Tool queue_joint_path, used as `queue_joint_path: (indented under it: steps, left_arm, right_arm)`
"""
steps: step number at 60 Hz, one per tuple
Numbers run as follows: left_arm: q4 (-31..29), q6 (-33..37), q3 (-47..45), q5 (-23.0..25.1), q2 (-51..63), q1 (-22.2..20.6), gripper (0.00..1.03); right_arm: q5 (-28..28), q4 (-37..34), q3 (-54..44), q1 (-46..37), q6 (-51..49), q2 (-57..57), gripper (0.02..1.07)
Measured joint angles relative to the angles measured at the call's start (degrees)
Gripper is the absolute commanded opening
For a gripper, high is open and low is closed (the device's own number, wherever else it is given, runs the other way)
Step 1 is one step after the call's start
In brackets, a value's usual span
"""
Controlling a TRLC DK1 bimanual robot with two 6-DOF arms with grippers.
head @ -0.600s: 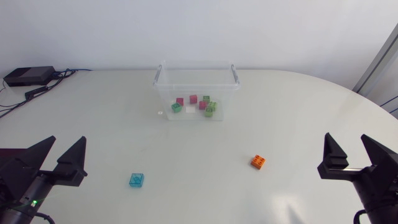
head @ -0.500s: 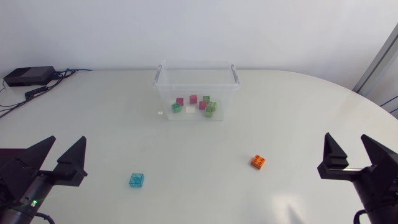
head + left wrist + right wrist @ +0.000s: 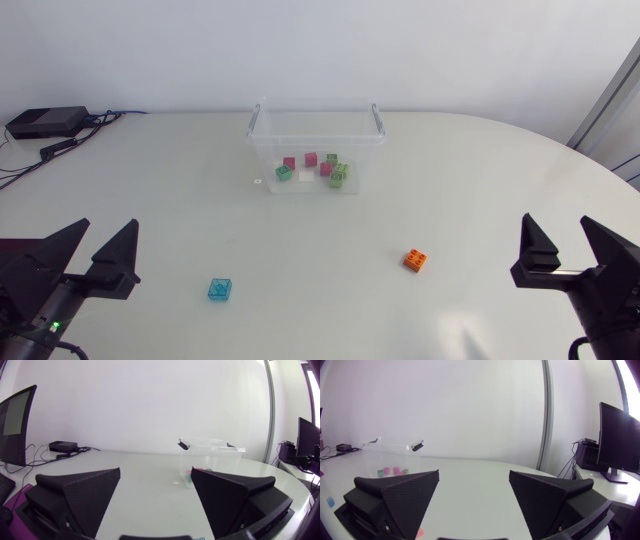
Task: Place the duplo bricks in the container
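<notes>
Nothing has shifted. Left gripper (image 3: 106, 224) gapes wide, holding nothing. A black box (image 3: 45, 122) sits far back. Teal brick (image 3: 220, 289) lies loose. The container (image 3: 262, 150) holds pink and green bricks (image 3: 312, 168). Orange brick (image 3: 417, 260) lies loose. Right gripper (image 3: 557, 220) is equally wide, empty.

Nothing legible on the container (image 3: 315, 140) or the bricks (image 3: 311, 158) inside it (a tiny mark (image 3: 257, 181) just beside the container: too small to make out as print)
</notes>
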Motion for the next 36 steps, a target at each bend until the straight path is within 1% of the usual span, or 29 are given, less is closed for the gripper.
queue_joint_path:
  steps: [12, 19, 23, 29, 36]
  left_arm:
    - [0.90, 0.02, 0.15, 0.00, 0.00, 0.13, 0.99]
    - [1.09, 0.02, 2.78, -0.17, 1.11, 0.61, 0.99]
    - [1.46, 0.02, 6.43, -0.20, 4.90, 0.87, 0.99]
    - [1.73, 0.02, 15.04, -0.20, 13.68, 1.01, 0.99]
    - [1.27, 0.04, 22.91, -0.20, 20.55, 2.62, 0.99]
  right_arm:
    - [0.07, 0.20, 0.04, 0.00, 0.00, 0.00, 1.03]
    - [0.31, 0.09, 1.70, -0.02, -0.02, 1.01, 1.03]
    - [0.94, 0.15, 5.27, -0.02, 0.00, 4.79, 1.03]
    - [1.44, -0.02, 14.25, -0.15, -0.02, 14.14, 1.03]
    - [1.51, -1.66, 23.45, -2.47, -0.02, 22.40, 1.03]
